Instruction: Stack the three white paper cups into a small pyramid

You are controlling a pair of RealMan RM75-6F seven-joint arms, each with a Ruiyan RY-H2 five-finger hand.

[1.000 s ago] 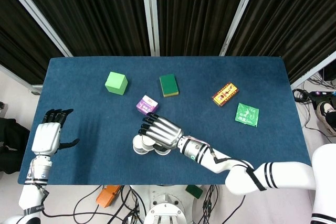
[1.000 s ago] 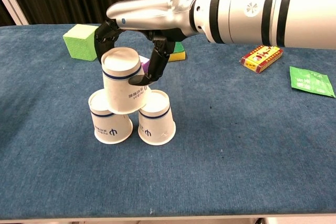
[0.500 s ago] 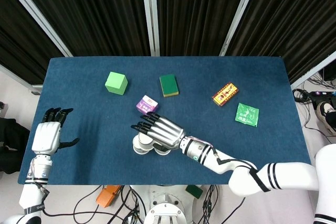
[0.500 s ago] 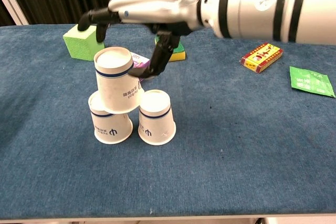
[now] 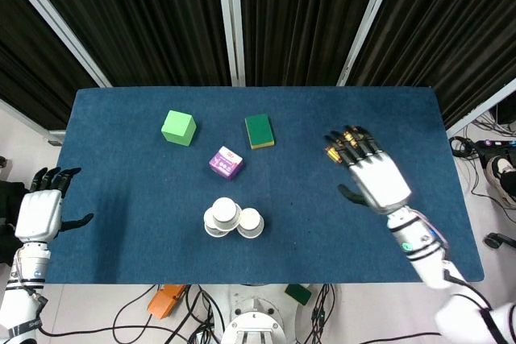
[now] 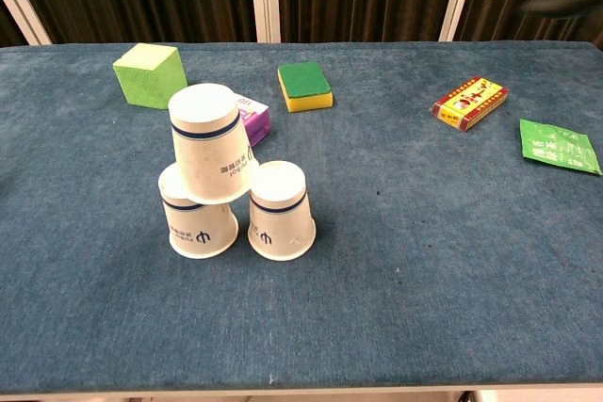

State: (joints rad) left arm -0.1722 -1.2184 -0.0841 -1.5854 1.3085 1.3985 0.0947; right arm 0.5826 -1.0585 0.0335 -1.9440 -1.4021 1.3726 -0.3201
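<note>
Moved: right hand [image 5: 372, 173] had been lifted off the top cup [image 6: 213, 142] since half a second earlier and was found well apart from the stack, over the right part of the table [image 5: 121, 159]; the left hand [image 5: 39, 213] had been drawn further toward the left edge.
Stack: two base cups were stood upside down side by side near the front middle of the table, the left base cup [image 6: 196, 215] and the right base cup [image 6: 281, 211] just beside each other.
Top cup: it was rested upside down on the two base cups, tilted and set more over the left one, touched by neither hand.
Right hand: fingers were spread apart and nothing was held; its fingertips were seen over the red box [image 6: 469, 103], which was partly hidden in the head view.
Left hand: it was held beyond the table's left edge, fingers apart, with nothing in it.
Other things: a green cube [image 6: 149, 73], a green sponge [image 6: 304, 86], a purple carton [image 5: 226, 162] just behind the stack, and a green packet [image 6: 560, 146] were left on the cloth.
</note>
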